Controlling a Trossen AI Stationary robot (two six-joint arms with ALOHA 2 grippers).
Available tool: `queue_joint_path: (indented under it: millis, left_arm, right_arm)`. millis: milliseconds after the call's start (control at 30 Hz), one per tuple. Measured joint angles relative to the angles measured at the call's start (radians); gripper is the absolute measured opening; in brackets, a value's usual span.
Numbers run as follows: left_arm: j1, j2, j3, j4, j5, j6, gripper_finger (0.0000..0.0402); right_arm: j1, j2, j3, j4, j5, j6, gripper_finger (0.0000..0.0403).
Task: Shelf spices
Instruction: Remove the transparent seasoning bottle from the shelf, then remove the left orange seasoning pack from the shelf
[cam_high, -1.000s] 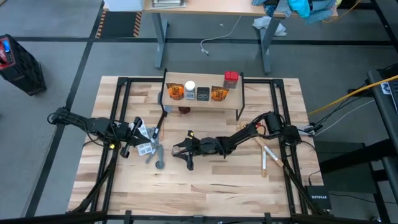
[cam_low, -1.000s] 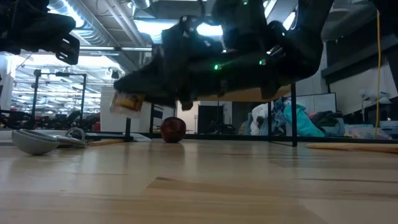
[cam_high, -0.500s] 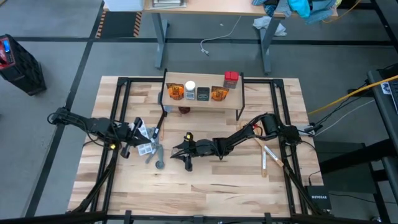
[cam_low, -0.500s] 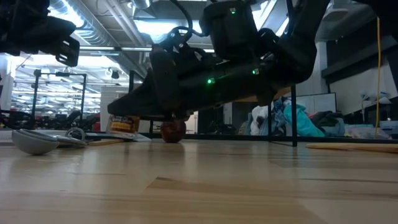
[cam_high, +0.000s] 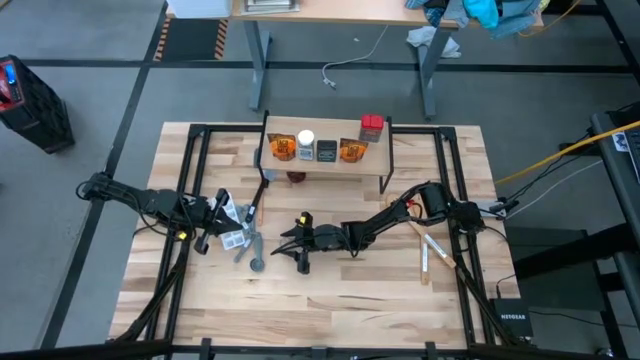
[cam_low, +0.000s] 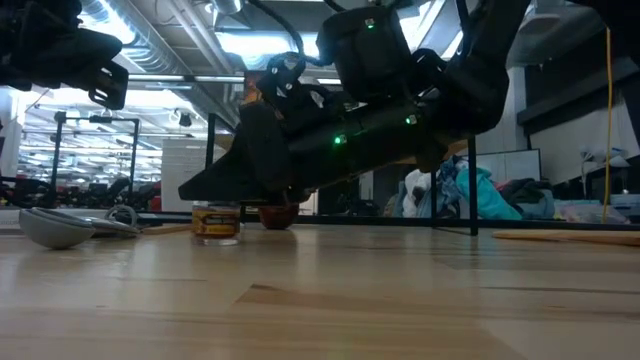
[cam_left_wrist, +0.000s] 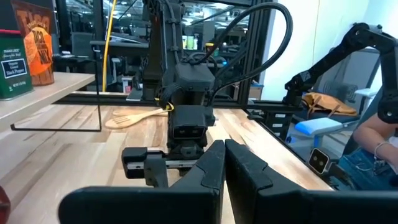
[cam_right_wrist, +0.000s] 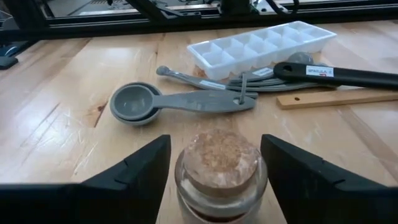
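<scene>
Here the right tool stands apart around a cork-topped jar resting on the tabletop, well short of the shelf. Closing off-centre could tip it. The left tool, pressed together, waits nearby.

Grey floor with dark seams, pale desk beyond, bright ceiling lights.
</scene>
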Motion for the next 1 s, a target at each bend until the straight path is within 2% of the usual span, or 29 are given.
queue_joint_path:
  millis: [200, 267, 433, 567, 633, 733, 900, 1000]
  left_arm:
    - [0.0, 0.0, 0.0, 0.007, -0.003, -0.026, 0.0005]
    - [0.0, 0.0, 0.0, 0.01, -0.036, -0.064, 0.0005]
    - [0.0, 0.0, 0.0, 0.141, -0.109, -0.03, 0.0024]
    - [0.0, 0.0, 0.0, 0.259, -0.135, 0.066, 0.0069]
    - [0.0, 0.0, 0.0, 0.282, -0.18, 0.103, 0.0097]
    - [0.001, 0.0, 0.0, 0.297, -0.303, 0.182, 0.0143]
    - [0.049, 0.0, 0.0, 0.306, -0.566, 0.331, 0.0214]
    - [0.107, 0.0, 0.0, 0.326, -0.612, 0.376, 0.024]
  right_arm:
    - [-0.001, -0.008, 0.0, 0.034, 0.0, -0.041, 0.0258]
    - [-0.002, -0.024, 0.0, 0.031, 0.0, -0.054, 0.0258]
    - [-0.019, -0.111, 0.0, -0.05, -0.018, -0.08, 0.0259]
    - [-0.041, -0.189, 0.0, -0.14, -0.01, -0.132, 0.0259]
    - [-0.056, -0.222, 0.0, -0.172, -0.004, -0.162, 0.0259]
    - [-0.081, -0.256, 0.0, -0.191, -0.002, -0.194, 0.0259]
    - [-0.136, -0.297, 0.0, -0.216, 0.0, -0.206, 0.026]
    - [-0.169, -0.321, 0.0, -0.264, 0.0, -0.203, 0.026]
